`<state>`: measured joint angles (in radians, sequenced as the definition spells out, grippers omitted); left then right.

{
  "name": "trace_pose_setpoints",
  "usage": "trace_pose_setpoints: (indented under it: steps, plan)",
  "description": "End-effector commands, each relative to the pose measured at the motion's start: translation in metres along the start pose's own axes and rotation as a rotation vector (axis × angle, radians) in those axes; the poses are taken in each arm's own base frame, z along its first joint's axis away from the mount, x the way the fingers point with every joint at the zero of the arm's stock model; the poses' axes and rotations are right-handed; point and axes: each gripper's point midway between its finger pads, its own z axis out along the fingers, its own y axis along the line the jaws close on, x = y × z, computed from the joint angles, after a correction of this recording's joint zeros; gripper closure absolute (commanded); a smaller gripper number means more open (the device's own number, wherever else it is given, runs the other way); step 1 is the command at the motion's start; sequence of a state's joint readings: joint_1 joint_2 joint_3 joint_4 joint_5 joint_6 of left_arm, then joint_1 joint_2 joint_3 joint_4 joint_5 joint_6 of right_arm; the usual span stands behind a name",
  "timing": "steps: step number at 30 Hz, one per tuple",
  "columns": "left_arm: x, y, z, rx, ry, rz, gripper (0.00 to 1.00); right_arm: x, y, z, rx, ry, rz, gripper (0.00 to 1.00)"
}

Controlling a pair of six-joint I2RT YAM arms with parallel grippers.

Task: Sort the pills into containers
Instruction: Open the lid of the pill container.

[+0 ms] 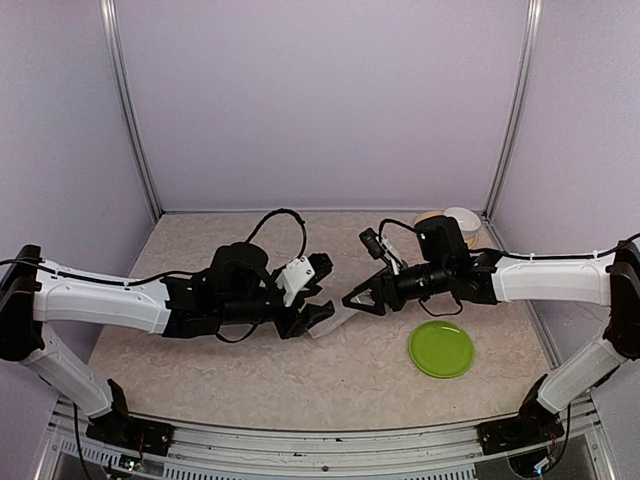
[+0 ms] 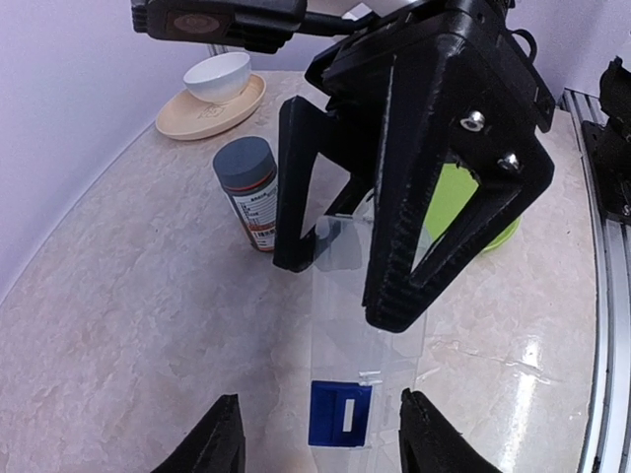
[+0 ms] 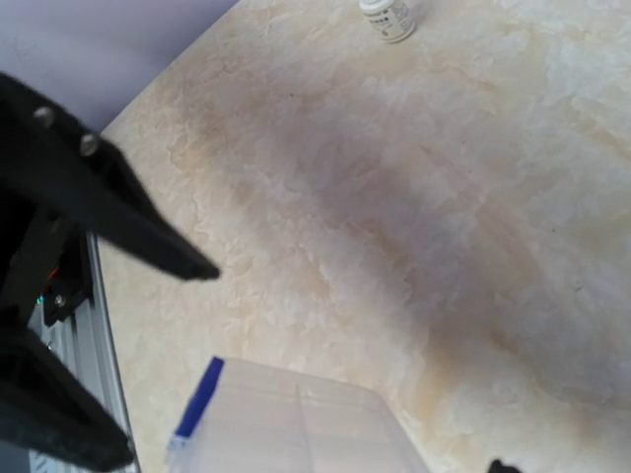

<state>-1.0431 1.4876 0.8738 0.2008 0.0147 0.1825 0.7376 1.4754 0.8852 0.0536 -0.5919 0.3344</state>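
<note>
The clear flat pill box [image 2: 367,325] is held up well above the table with its blue latch [image 2: 340,414] at the near end. It also shows in the top view [image 1: 337,320] and in the right wrist view [image 3: 296,424]. My left gripper [image 2: 330,439] is open, with a finger on each side of the latch end and a gap to the box. My right gripper [image 2: 340,293] is closed on the far end of the box. In the top view the left gripper [image 1: 316,322] and the right gripper [image 1: 358,305] face each other over the box. No pills show.
A pill bottle [image 2: 251,192] with a grey cap stands left of the box. A white bowl [image 2: 219,77] sits on a tan saucer [image 2: 197,116] at the back right corner. The green plate [image 1: 441,348] lies front right. A small white bottle [image 3: 386,18] stands farther off.
</note>
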Motion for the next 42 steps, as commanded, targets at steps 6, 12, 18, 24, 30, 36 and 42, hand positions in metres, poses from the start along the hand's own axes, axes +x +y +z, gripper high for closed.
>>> trace_pose_setpoints:
  steps: [6,12,18,24,30,36,42]
  plan:
    - [-0.007,0.001,-0.013,0.169,-0.026,-0.065,0.47,0.008,0.009,0.003,-0.064,0.003,-0.139,0.42]
    - [-0.009,-0.008,-0.014,0.274,-0.009,-0.078,0.47,0.012,0.016,0.002,-0.109,-0.031,-0.211,0.43]
    - [-0.003,-0.022,-0.010,0.374,0.018,-0.087,0.50,0.015,0.024,0.000,-0.156,-0.046,-0.242,0.43]
    - [0.003,-0.030,-0.003,0.435,0.050,-0.099,0.57,0.015,0.029,-0.006,-0.171,-0.077,-0.281,0.44]
    - [0.005,-0.036,-0.001,0.477,0.064,-0.106,0.68,0.016,0.030,-0.008,-0.171,-0.088,-0.291,0.44]
    - [0.009,-0.039,0.003,0.495,0.077,-0.116,0.77,0.017,0.033,-0.010,-0.185,-0.097,-0.297,0.44]
    - [0.008,-0.041,0.003,0.511,0.072,-0.120,0.92,0.020,0.031,-0.010,-0.180,-0.095,-0.303,0.44]
